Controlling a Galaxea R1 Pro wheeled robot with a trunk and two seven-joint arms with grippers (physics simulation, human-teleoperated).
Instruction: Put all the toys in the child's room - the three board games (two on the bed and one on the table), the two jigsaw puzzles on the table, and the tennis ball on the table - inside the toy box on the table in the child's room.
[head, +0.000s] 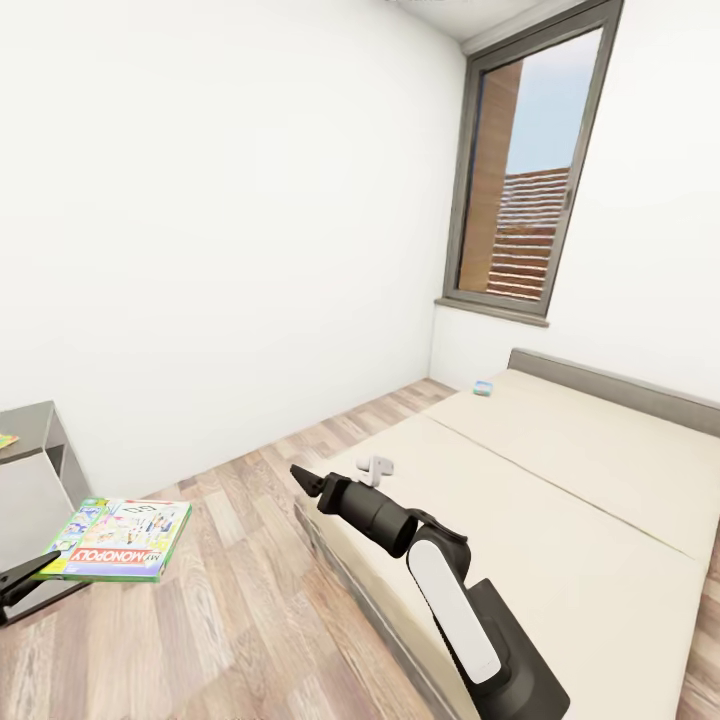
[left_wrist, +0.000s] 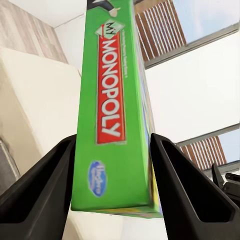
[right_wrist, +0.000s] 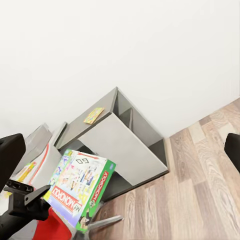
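Left hand (left_wrist: 112, 200): closed on the edge of a flat green Monopoly game box (head: 118, 538), one finger against each broad face. In the head view the box is held roughly level above the wood floor (head: 250, 600), clear of the bed (head: 560, 500) and just short of the grey table (head: 30, 430).

Right hand (head: 305, 478): extends over the near corner of the bed. Its fingers show at the margins of its wrist view, spread wide with nothing between them.

A second small colourful box (head: 483, 388) lies at the far corner of the bed, near the window (head: 530, 170). It is too small to identify with certainty.

Handling assessment: the game box appears to be stiff printed card, light, with smooth glossy faces that may slip. Held at one edge only, it is likely to sag or pivot; a hold nearer the middle of a long side would be steadier. It should tolerate a firm squeeze, but the lid could flex.
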